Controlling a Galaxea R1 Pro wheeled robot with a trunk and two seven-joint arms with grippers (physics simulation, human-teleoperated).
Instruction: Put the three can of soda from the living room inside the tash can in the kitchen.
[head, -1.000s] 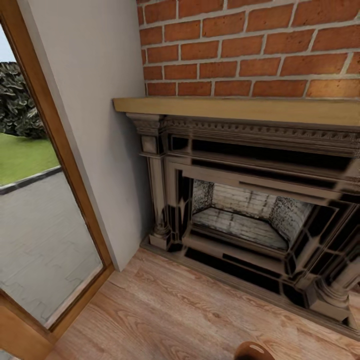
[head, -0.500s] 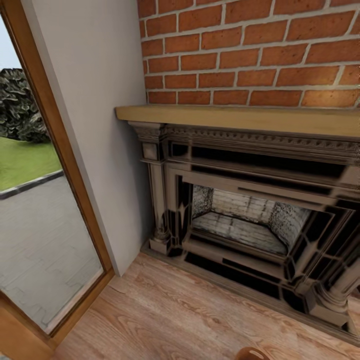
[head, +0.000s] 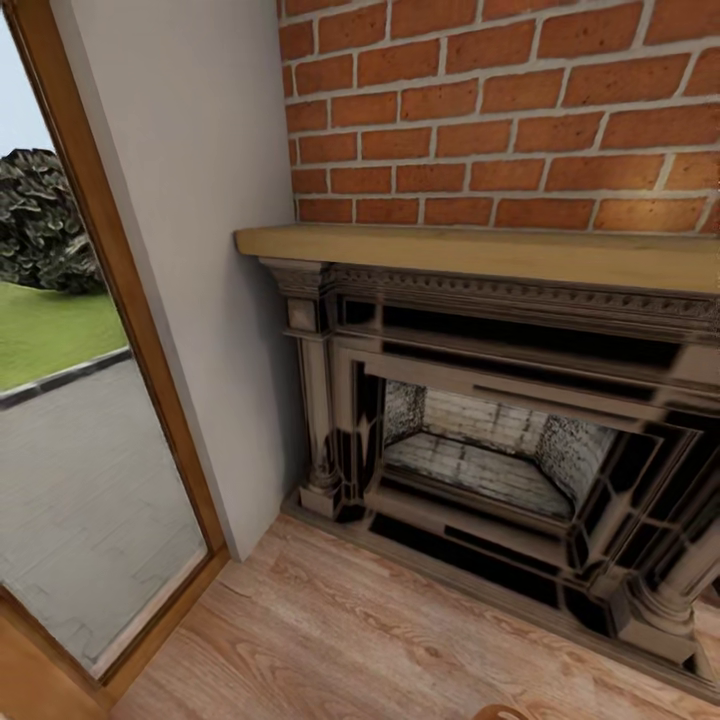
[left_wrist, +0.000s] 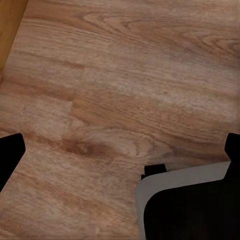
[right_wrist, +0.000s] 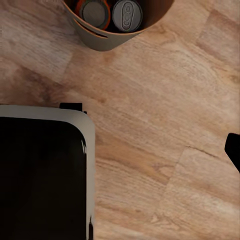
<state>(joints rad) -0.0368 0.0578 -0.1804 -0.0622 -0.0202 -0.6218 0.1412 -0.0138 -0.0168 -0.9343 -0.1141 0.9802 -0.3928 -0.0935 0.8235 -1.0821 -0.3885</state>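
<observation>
In the right wrist view the trash can stands on the pale wood floor, its tan wall and rim cut off by the picture's edge. Inside it I see the silver tops of two soda cans, one with an orange rim and one beside it; a third is not clear. My right gripper hangs apart from the bin, with one dark fingertip at the picture's edge. My left gripper is open over bare floor, its fingertips far apart with nothing between them.
A brick fireplace with a wooden mantel stands straight ahead. A glass door in a wood frame is at the left, with a grey wall between them. My grey and black base is below both grippers.
The whole head view has slid down a little, so the camera has moved. A brown rounded shape at the bottom edge has almost left the picture.
</observation>
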